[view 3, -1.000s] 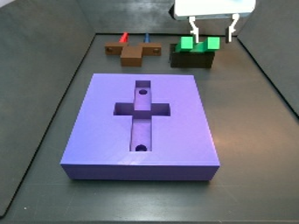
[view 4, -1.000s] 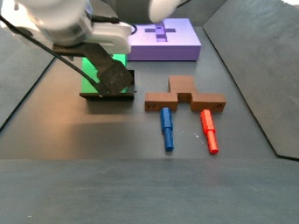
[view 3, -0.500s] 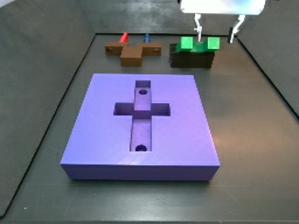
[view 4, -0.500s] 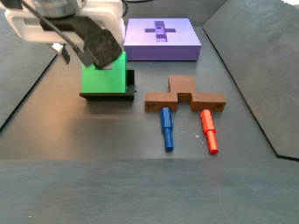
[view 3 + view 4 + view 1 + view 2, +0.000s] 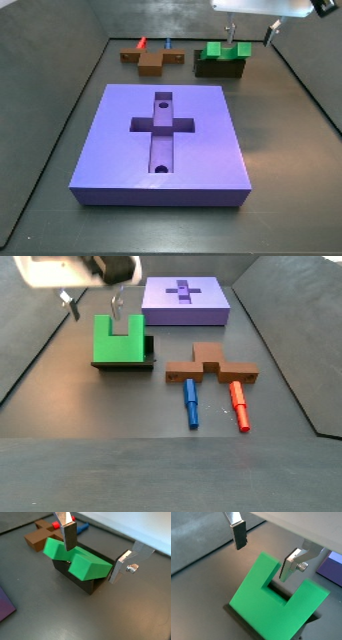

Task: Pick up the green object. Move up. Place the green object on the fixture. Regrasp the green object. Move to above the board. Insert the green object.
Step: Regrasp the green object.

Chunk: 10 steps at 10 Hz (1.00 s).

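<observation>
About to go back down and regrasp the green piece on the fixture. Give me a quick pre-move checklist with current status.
1. Pincer open and empty, above the green object: ok.
2. Green object seated on the fixture, prongs pointing up: ok.
3. Fingers apart from the piece, nothing touching: ok.
4. Pincer centred over the piece for the regrasp: cannot tell.
5. Board recess unobstructed: ok.
6. Brown cross block and its pegs off to the side of the fixture: ok.

Matt plastic-looking green object (image 5: 278, 609), bare metal tool (image 5: 95, 552) fingers above it, smooth matt purple board (image 5: 163, 143), perhaps plastic
</observation>
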Tool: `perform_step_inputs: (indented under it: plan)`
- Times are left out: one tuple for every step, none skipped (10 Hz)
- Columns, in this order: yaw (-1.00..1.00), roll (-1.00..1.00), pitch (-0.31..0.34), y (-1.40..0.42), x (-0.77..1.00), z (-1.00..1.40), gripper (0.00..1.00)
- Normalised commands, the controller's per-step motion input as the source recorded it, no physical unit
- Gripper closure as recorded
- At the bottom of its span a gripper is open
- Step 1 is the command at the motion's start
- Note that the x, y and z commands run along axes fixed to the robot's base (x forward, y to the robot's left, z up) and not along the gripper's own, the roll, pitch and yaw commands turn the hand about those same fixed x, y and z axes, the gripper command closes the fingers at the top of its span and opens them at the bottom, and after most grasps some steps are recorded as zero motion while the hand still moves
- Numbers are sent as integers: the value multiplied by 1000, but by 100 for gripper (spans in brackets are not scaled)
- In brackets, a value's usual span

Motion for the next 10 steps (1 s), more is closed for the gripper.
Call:
perform_step_inputs:
  plan:
    - [94,1000,-49,-146,0,0,0]
    - [86,1000,-20,-77,0,3,0]
    - [129,1000,-11,-63,0,9,0]
    - [163,1000,0,-83,0,0,0]
    - [189,1000,0,-120,0,9,0]
    - [220,1000,-9,-203,0,0,0]
    - [271,1000,-29,-189,0,0,0]
    - [249,1000,-9,-149,0,0,0]
    - [186,1000,0,-114,91,0,0]
    - [191,1000,0,-74,94,0,0]
